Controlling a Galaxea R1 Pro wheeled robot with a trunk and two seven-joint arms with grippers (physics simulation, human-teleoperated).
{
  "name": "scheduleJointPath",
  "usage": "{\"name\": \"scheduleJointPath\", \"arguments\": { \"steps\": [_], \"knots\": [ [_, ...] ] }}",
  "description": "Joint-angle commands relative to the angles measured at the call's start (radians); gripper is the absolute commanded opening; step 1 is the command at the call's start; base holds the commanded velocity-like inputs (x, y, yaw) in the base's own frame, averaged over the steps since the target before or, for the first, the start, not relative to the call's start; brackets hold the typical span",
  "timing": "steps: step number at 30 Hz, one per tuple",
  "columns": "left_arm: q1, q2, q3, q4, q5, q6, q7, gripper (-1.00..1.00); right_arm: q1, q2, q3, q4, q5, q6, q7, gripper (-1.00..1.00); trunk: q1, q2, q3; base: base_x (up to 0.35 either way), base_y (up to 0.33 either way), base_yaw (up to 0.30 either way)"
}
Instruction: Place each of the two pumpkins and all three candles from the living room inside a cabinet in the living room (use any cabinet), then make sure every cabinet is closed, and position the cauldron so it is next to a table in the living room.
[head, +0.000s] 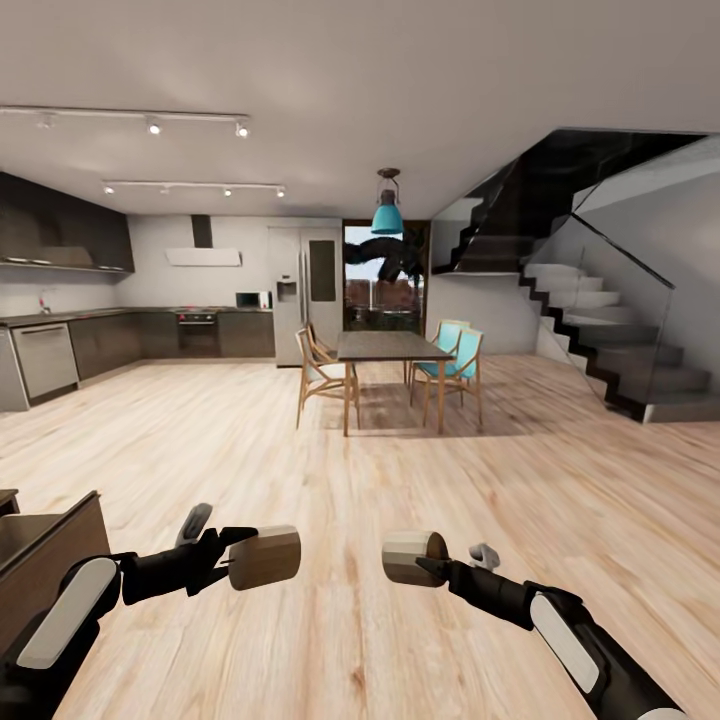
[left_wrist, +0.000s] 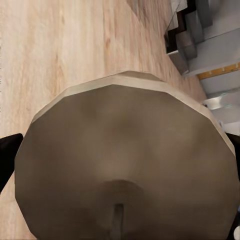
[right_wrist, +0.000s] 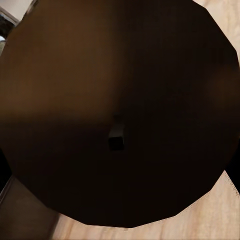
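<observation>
My left gripper (head: 238, 560) is shut on a stubby tan candle (head: 266, 557), held lying sideways above the wood floor. The left wrist view looks onto that candle's (left_wrist: 125, 165) wick end, with a black fingertip (left_wrist: 7, 156) at its side. My right gripper (head: 436, 566) is shut on a second candle (head: 412, 558), also sideways and facing the first across a small gap. In the right wrist view this candle (right_wrist: 120, 90) is in dark shadow. A corner of the dark brown cabinet (head: 55, 540) shows low on the left beside my left arm. The pumpkins and the cauldron are out of view.
Wood floor (head: 300, 450) stretches ahead to a dining table (head: 390, 347) with wooden and teal chairs (head: 455, 365). A kitchen run (head: 60, 355) lines the far left wall. A staircase (head: 610, 350) with a glass rail climbs at the right.
</observation>
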Motion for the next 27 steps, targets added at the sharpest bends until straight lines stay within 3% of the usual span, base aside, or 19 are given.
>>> {"name": "scheduleJointPath", "arguments": {
  "steps": [1,27],
  "knots": [
    [-0.001,-0.001,0.001,-0.001,0.017,0.004,0.006,-1.0,-0.001,-0.001,0.002,-0.001,-0.013,0.006,-0.001,-1.0,0.0,-0.001,-0.003,0.273,-0.097,0.113],
    [-0.001,-0.001,-0.008,-0.002,0.017,0.003,0.006,-1.0,-0.001,0.005,0.002,-0.002,-0.002,0.015,-0.018,-1.0,0.0,-0.001,-0.044,0.262,-0.151,0.061]
  ]
}}
